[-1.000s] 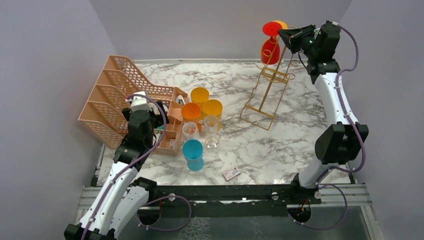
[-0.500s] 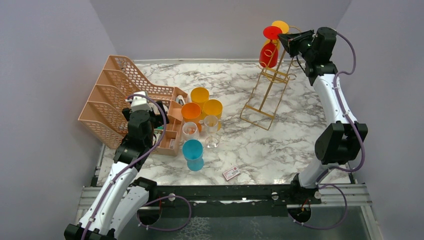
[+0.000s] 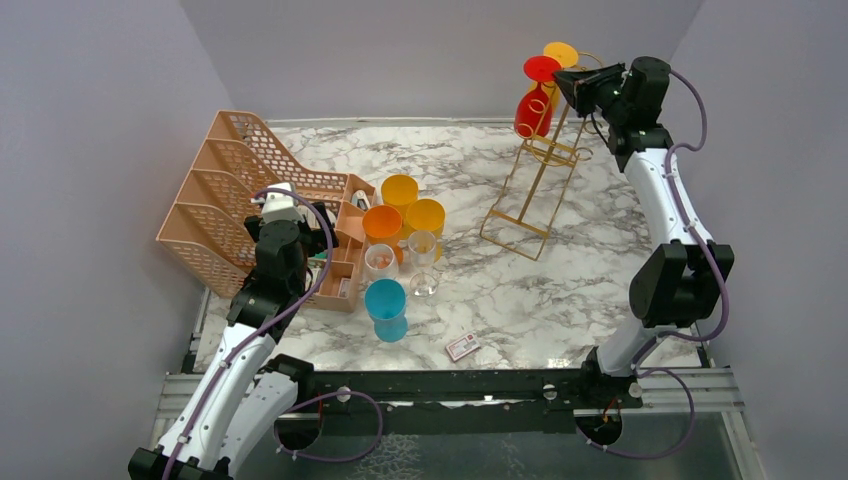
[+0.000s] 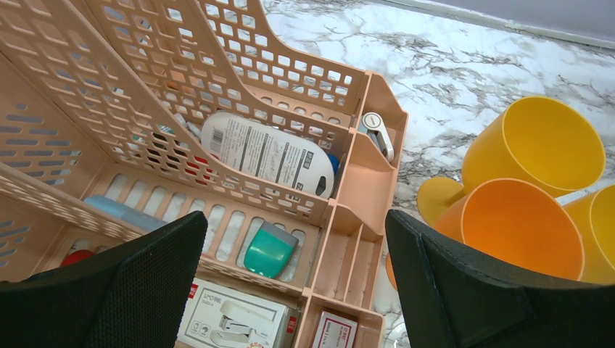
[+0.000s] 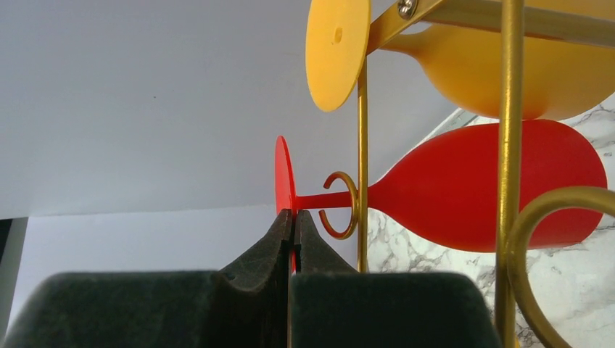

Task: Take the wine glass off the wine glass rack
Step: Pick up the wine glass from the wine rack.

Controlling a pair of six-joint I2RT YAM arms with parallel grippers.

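**Red glass carried a little lower and leftward at the top of the rack**

Since the earlier frame the red wine glass (image 5: 464,188) has been shifted slightly down and to the left with the right gripper (image 5: 292,217), and more of the yellow wine glass (image 5: 464,61) behind it has been uncovered. The left arm has not been moved.

The red glass is of opaque plastic, with a thin flat round foot, a slim stem and a full rounded bowl. It is held at the top of the wine glass rack (image 5: 510,145), over the far right corner of the marble table (image 3: 560,290), foot uppermost and bowl below. Its stem is passed through an open gold hook, and the edge of its foot is pinched between the right gripper's fingers, which are pressed together on it.

The left gripper (image 4: 296,239) is spread wide and holds nothing above the peach file organizer (image 4: 145,87).

The mouth of the red bowl is just inside the right edge of the wrist view, and the bowl is crossed by a gold post. The lower edge of the foot is hidden between the fingers – whether the stem touches the hook cannot be told. From above, the hooks can be made out.
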